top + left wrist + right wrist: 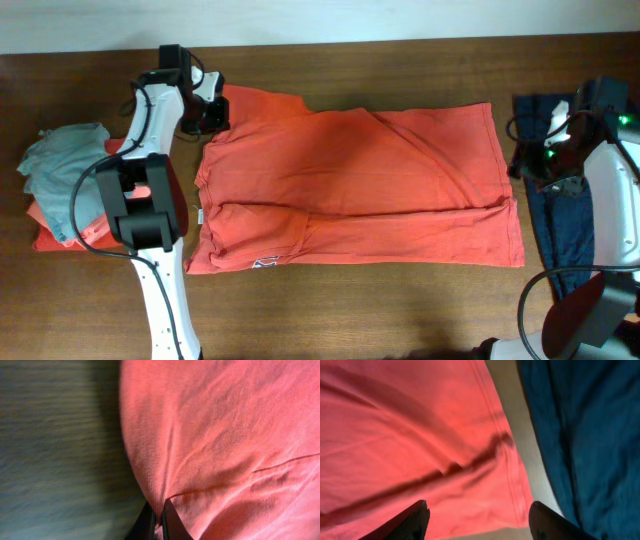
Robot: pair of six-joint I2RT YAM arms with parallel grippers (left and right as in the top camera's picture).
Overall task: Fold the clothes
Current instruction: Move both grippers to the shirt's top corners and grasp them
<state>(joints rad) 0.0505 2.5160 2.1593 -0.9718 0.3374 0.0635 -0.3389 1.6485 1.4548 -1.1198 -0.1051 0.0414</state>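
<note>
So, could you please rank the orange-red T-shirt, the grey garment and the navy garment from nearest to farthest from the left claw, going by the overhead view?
1. The orange-red T-shirt: the left claw is pinching its left corner.
2. The grey garment: on the pile at the table's left end.
3. The navy garment: at the far right end.

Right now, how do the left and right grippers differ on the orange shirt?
The left gripper is shut, pinching the orange T-shirt at its edge; the right gripper stands open and holds nothing. The left one sits at the shirt's end near the grey garment; the right one at the hem beside the navy garment. Both are at the shirt's edges.
</note>
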